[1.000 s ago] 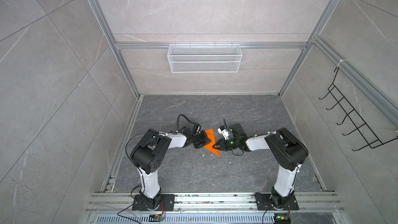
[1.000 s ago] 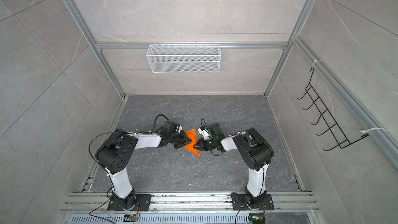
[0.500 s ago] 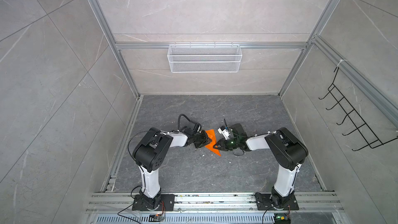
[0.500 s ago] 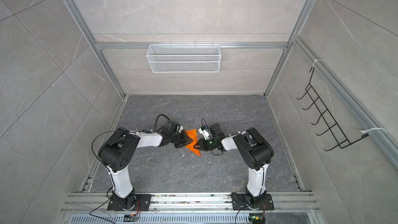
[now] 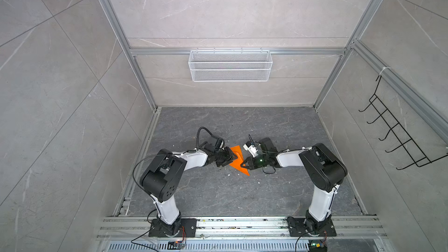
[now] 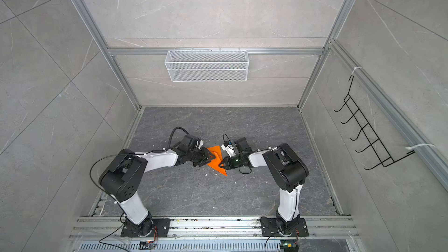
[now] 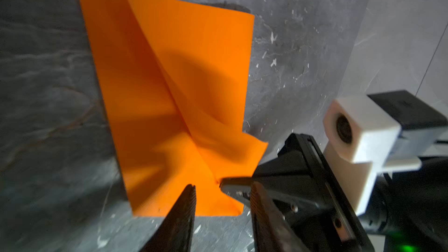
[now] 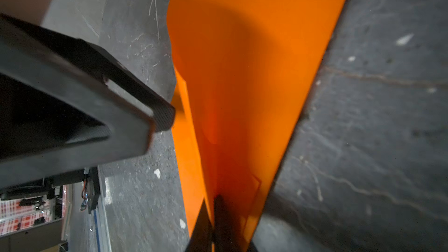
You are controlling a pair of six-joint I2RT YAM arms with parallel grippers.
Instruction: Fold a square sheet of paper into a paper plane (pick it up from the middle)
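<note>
The square sheet of paper is bright orange and lies creased into folded layers on the dark floor between my two arms. No dart-shaped paper plane is in view. In the left wrist view the paper shows a raised flap along a diagonal crease. My left gripper is open, its jaws apart at the paper's edge and gripping nothing. My right gripper is shut on a fold of the paper. Its tip reaches in between my left fingers.
A white wire basket hangs on the back wall. A black hook rack is mounted on the right wall. Small white crumbs dot the floor. Aluminium rails run along the front edge.
My left gripper's jaws have spread apart and let go of the paper. My right gripper has closed fully on its fold. My left arm has drawn back a little to the left, while my right arm has hardly moved.
</note>
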